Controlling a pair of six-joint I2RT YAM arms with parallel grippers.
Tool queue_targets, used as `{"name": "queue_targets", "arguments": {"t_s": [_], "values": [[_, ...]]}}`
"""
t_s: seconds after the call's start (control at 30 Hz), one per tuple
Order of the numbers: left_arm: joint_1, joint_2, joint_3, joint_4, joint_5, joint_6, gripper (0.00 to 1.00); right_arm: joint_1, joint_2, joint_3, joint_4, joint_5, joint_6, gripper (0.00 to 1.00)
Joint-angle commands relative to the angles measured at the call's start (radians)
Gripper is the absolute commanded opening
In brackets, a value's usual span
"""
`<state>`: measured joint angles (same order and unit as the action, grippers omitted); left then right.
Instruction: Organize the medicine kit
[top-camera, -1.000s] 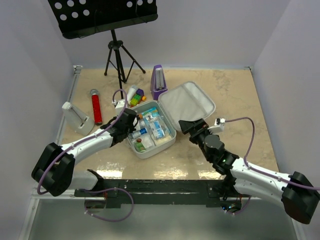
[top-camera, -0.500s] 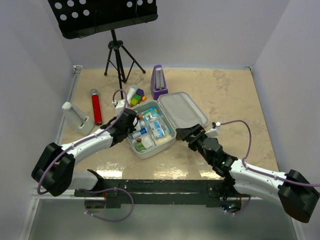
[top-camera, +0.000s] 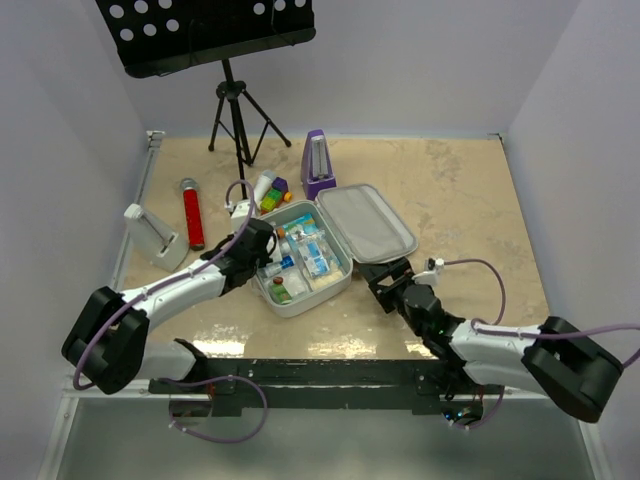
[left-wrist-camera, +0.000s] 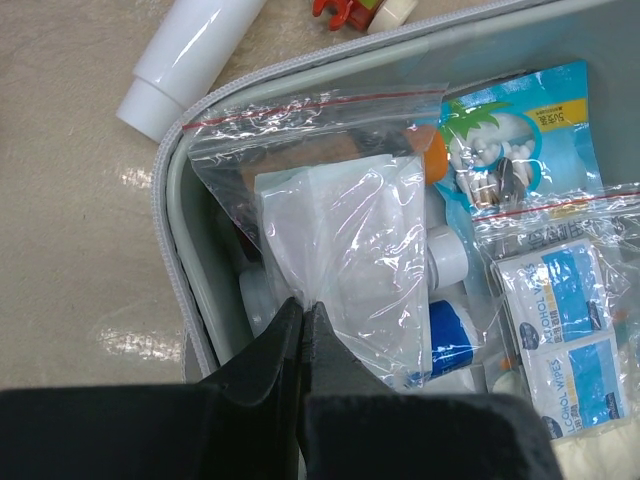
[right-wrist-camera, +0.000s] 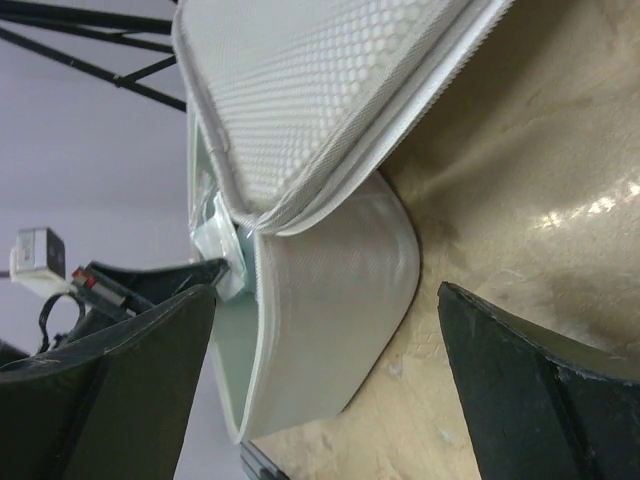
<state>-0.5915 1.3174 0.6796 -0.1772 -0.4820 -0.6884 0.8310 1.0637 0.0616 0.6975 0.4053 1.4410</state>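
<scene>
White medicine kit sits mid-table, its lid fully open on the right. I've got the left gripper pinched together on a clear zip bag inside its left side. My right gripper stands wide apart at its near right corner.

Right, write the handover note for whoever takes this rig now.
Left gripper: shut on a clear zip bag that sits inside the kit, by its left wall.
Right gripper: open and empty, low by the kit's near right corner.
Lid: fully open, not shut.
Done: the bag and the wipes are in the kit.
Left: let go of the bag, then probably shut the lid. A white bottle lies outside, beside the kit; I can't tell whether it belongs in.
</scene>
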Motion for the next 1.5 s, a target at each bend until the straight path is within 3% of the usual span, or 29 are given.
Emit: {"name": "queue_targets", "arguments": {"t_s": [0.0, 0.17, 0.33, 0.83, 1.03, 1.17, 1.3, 1.47], "values": [[-0.007, -0.015, -0.035, -0.054, 0.017, 0.003, 0.0, -0.046, 0.163, 0.046, 0.201, 0.009, 0.068, 0.99], [-0.016, -0.018, -0.037, -0.064, 0.011, 0.003, 0.0, -0.102, 0.412, 0.069, 0.475, -0.065, 0.096, 0.99], [-0.019, -0.027, -0.029, -0.077, -0.003, 0.012, 0.0, -0.116, 0.467, 0.106, 0.586, -0.057, 0.027, 0.99], [-0.021, -0.035, -0.034, -0.079, -0.007, 0.013, 0.0, -0.27, 0.403, 0.276, 0.493, -0.16, -0.368, 0.98], [-0.024, -0.035, -0.034, -0.077, -0.009, 0.012, 0.0, -0.27, 0.289, 0.351, 0.366, -0.166, -0.641, 0.88], [-0.025, -0.033, -0.034, -0.07, -0.004, 0.01, 0.0, -0.27, 0.223, 0.386, 0.295, -0.152, -0.77, 0.87], [-0.024, -0.04, -0.032, -0.074, 0.006, 0.006, 0.0, -0.27, 0.211, 0.441, 0.211, -0.149, -0.84, 0.84], [-0.025, -0.148, -0.017, -0.096, 0.017, 0.001, 0.0, -0.27, 0.245, 0.518, 0.128, -0.163, -0.899, 0.74]]}}
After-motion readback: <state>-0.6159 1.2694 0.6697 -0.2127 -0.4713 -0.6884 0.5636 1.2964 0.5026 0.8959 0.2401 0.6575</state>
